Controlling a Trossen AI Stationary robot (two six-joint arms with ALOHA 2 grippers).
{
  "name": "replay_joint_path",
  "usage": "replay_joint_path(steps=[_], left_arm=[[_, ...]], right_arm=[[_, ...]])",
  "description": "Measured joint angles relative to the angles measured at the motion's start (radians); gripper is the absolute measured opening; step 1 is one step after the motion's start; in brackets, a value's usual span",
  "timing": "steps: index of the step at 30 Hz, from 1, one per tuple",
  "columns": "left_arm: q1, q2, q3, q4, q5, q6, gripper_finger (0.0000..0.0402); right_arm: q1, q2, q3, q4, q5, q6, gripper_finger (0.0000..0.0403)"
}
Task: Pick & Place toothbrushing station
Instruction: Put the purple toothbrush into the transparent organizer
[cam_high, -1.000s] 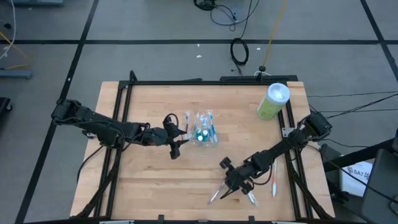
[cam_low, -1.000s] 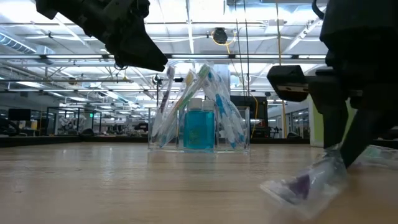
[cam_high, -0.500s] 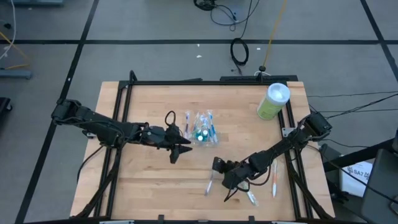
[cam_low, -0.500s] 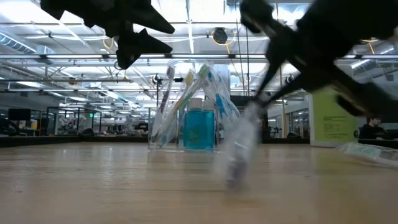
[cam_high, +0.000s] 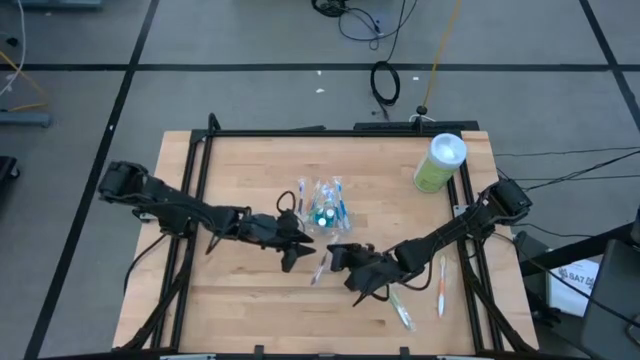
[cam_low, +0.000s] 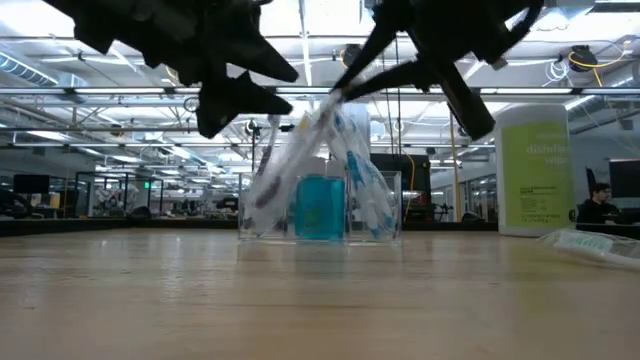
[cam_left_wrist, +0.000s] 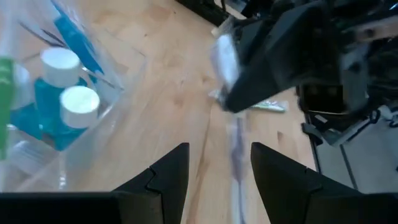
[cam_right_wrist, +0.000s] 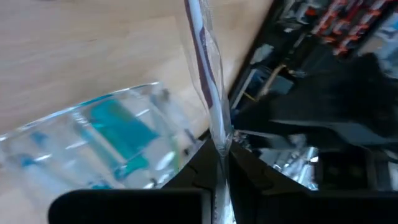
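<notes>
Wrapped toothbrush (cam_high: 321, 268), frame centre: right gripper (cam_high: 337, 256) clamped at one end. Light, thin, slippery film (likely swings); left gripper (cam_high: 300, 243) apart alongside.

Left tool (cam_high: 292, 243) spread; right tool (cam_high: 338, 258) pinched, tips nearly meeting.

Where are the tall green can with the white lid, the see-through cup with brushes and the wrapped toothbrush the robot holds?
Tall light-green canister (cam_high: 438, 162), high view, its white lid.
Small clear plastic cup (cam_low: 320, 205), low view, its front wall.
Wrapped toothbrush (cam_right_wrist: 207, 74), right wrist view, mid-shaft.
</notes>
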Motion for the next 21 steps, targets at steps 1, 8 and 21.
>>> replay_joint_path(steps=[1,8,21], left_arm=[[0.000,0.018,0.000,0.017,0.001,-0.003,0.0179],[0.000,0.129,0.000,0.174,0.029,0.009,0.0179],[0.014,0.147,0.000,0.205,0.056,-0.020,0.0179]], right_arm=[[-0.001,0.000,0.000,0.026,0.000,-0.009,0.0014],[-0.001,0.000,0.000,0.105,-0.001,-0.054,0.0014],[0.021,-0.002,0.000,0.066,0.034,-0.046,0.0015]])
